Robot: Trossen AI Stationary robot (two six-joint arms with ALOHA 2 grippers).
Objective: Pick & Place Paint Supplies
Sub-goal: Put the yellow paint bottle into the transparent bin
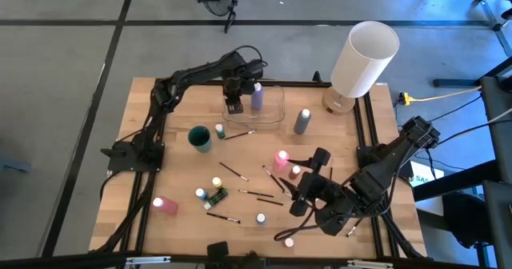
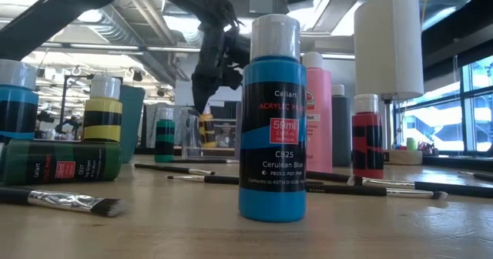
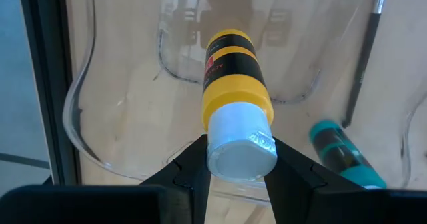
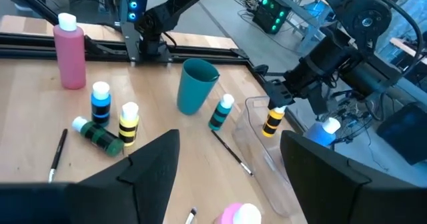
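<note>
The step in hand looks like the placing of a small yellow bottle (image 3: 230, 71): the left gripper (image 3: 240, 163) has its jaws clamped on the bottle's white cap and holds it over the clear tray (image 1: 272, 118) at the far side of the desk (image 1: 176, 149), beside a purple bottle (image 1: 257, 98) already standing in there. The bottle hangs cap-up, its long axis near vertical and its base pointing down at the tray floor. The next move probably calls for lowering it straight and then opening. The right gripper (image 4: 227, 177) waits over the near right of the desk, jaws apart and empty, among brushes and bottles not yet collected
</note>
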